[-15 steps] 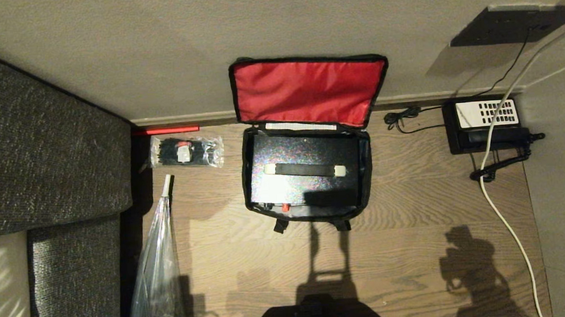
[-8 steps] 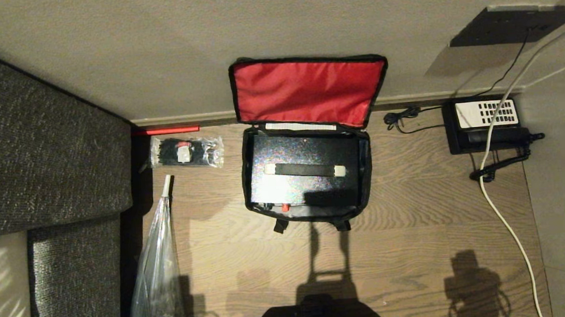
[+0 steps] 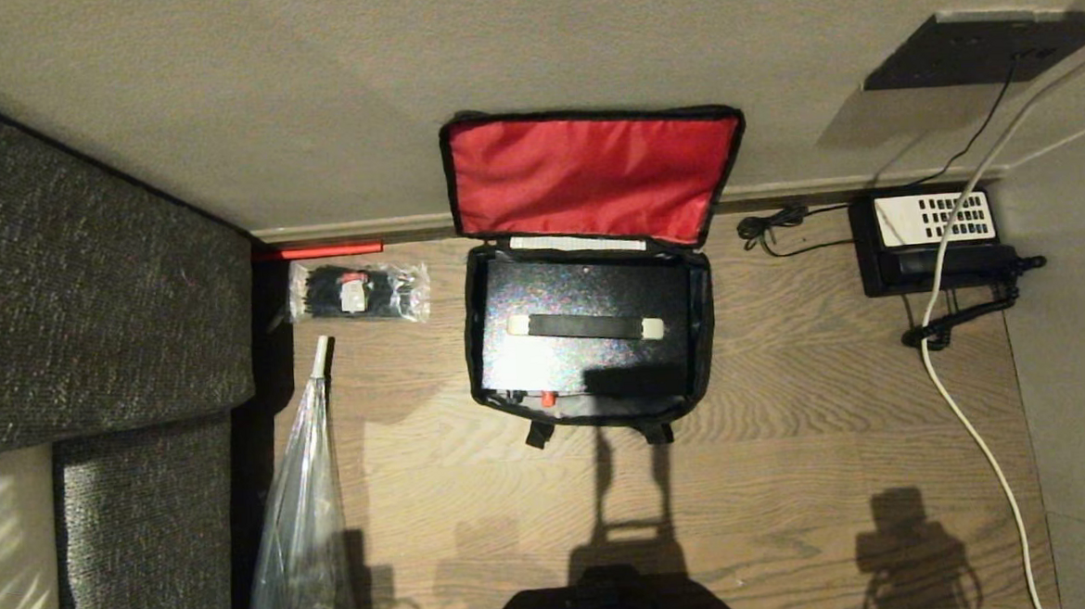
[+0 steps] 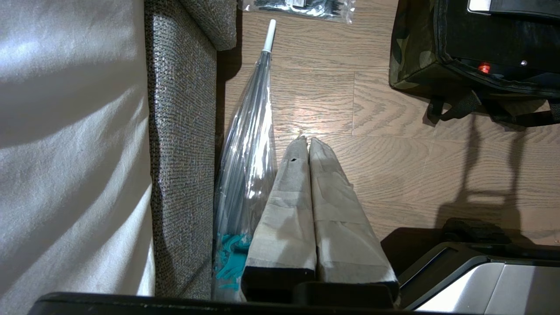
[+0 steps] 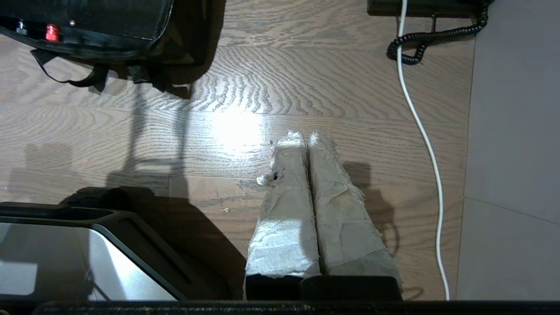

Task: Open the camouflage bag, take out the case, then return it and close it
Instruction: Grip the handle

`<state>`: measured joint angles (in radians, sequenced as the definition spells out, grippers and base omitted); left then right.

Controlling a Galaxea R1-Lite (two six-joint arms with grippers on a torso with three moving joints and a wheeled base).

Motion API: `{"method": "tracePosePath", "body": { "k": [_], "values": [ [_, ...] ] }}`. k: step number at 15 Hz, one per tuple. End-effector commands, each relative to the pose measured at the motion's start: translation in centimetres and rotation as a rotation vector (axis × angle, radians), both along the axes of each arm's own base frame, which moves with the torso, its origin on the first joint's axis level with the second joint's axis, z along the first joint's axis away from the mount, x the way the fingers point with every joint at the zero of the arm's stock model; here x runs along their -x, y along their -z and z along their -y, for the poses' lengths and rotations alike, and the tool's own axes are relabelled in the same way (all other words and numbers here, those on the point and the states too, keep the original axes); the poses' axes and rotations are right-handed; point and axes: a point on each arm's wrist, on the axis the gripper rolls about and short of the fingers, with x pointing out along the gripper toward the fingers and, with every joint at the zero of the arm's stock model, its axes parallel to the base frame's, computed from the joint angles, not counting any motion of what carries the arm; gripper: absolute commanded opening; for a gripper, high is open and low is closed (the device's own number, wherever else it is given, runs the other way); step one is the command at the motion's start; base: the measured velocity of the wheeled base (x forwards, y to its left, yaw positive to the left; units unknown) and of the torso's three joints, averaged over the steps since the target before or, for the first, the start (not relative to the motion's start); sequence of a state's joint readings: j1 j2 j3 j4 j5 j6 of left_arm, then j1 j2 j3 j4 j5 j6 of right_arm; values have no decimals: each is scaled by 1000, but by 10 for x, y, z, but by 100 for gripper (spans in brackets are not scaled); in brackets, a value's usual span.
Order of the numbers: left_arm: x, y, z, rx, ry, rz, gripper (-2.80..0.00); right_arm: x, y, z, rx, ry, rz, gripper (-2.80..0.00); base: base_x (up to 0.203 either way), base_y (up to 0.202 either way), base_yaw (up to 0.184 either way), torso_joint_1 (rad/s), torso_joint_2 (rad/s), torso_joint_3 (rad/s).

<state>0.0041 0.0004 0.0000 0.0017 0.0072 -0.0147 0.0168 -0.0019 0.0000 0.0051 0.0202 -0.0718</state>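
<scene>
The bag (image 3: 591,339) lies open at centre, red lid up at 12 o'clock; the case (image 3: 585,325) sits inside; no writing is readable; left gripper (image 4: 305,141) and right gripper (image 5: 302,136) hang over the floor (image 3: 791,440), fingers pressed together.

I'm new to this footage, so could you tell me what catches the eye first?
The open camouflage fabric bag on the wooden floor, its red lid lining leaning against the wall. Inside lies the flat black hard case. A black telephone with white keypad sits to its right.
</scene>
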Motion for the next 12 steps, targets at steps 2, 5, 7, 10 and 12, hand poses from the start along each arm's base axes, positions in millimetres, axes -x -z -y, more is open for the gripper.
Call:
{"method": "tracePosePath", "body": {
  "k": [2,5,7,10,12],
  "values": [
    [0,1,0,1,-1,-1,-280,0,0,0,-12,0,4,-280,0,0,0,0,0,0],
    [0,1,0,1,-1,-1,-280,0,0,0,-12,0,4,-280,0,0,0,0,0,0],
    [0,1,0,1,-1,-1,-280,0,0,0,-12,0,4,-280,0,0,0,0,0,0],
    [0,1,0,1,-1,-1,-280,0,0,0,-12,-1,4,-280,0,0,0,0,0,0],
    [0,1,0,1,-1,-1,-280,0,0,0,-12,0,4,-280,0,0,0,0,0,0]
  ]
}}
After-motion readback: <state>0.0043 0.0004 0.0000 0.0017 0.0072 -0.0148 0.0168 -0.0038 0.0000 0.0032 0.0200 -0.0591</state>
